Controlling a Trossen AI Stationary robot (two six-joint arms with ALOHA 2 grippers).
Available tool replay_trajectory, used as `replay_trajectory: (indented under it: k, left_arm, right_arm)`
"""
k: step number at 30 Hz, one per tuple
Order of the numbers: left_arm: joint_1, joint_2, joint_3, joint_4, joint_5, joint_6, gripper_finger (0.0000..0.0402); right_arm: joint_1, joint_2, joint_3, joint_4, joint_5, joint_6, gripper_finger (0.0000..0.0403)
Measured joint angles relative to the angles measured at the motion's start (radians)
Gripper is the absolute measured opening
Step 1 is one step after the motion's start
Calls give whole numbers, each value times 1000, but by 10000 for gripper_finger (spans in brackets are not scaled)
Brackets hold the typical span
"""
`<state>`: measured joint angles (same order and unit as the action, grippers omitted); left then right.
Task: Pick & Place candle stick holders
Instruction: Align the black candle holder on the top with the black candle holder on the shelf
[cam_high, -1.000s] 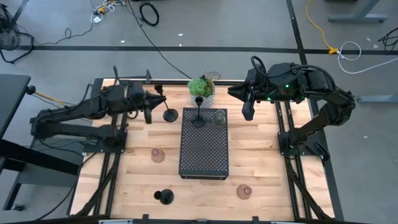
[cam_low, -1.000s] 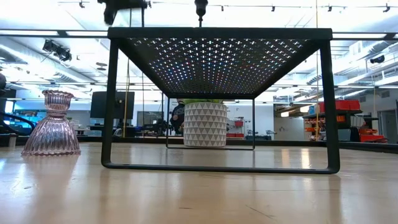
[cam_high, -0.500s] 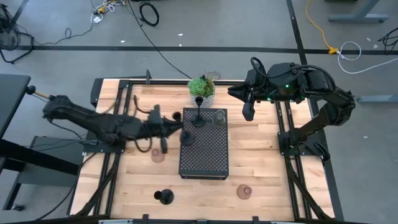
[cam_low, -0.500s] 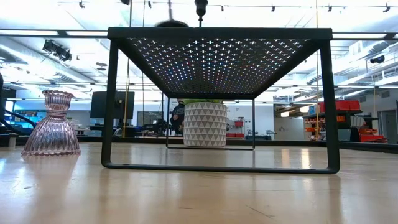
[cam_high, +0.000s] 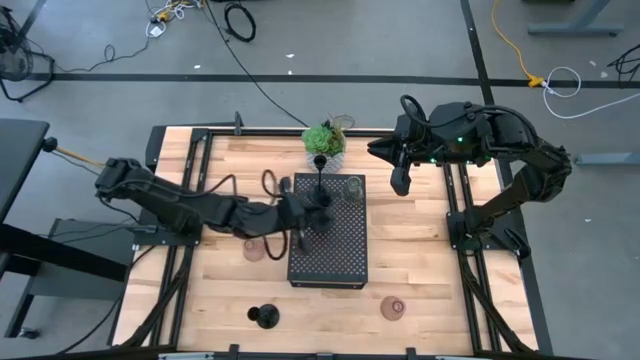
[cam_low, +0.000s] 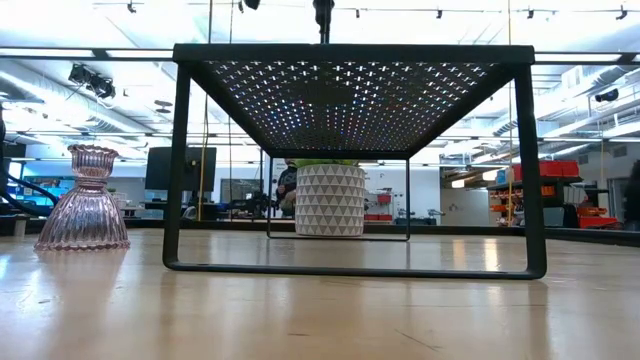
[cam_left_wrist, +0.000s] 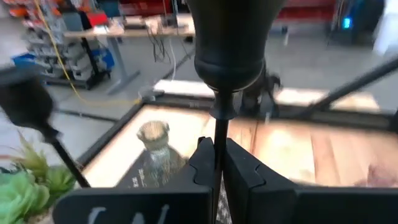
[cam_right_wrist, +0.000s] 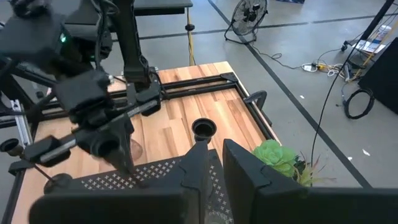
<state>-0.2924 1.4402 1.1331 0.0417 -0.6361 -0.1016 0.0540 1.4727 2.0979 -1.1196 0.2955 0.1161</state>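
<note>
My left gripper (cam_high: 306, 210) reaches over the black perforated tray (cam_high: 330, 262) and is shut on a black thin-stemmed holder (cam_left_wrist: 229, 43). A second black holder (cam_high: 319, 172) and a clear glass cup (cam_high: 352, 188) stand on the tray's far end. A third black holder (cam_high: 263, 317) stands on its round base near the table's front. One pinkish cup (cam_high: 254, 250) sits left of the tray, another (cam_high: 393, 307) front right. My right gripper (cam_high: 399, 178) is shut and empty, off the tray's far right corner. My left gripper pinches the holder's thin stem (cam_left_wrist: 217, 134) between its two fingers, below the cup. The fingers come level from the table's left and lie across the stem. The holder stands upright; whether its base rests on the tray cannot be seen.
A green potted plant (cam_high: 325, 140) stands just beyond the tray's far end. The tray stands on legs above the table (cam_low: 350, 160). Bare wood lies to the right of the tray and along the front.
My left gripper has carried the black holder from just left of the tray toward the right, to over the tray's far part. The holder has stayed upright. My right gripper has kept still.
</note>
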Motion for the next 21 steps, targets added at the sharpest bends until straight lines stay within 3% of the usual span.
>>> replay_trajectory:
  k: [9,21]
  left_arm:
    - [5,31,32,-97,-15,-18,12]
    - [21,31,32,-109,-6,-43,14]
  right_arm:
    - [0,0,0,-9,-26,7,48]
    - [0,0,0,-10,-26,17,48]
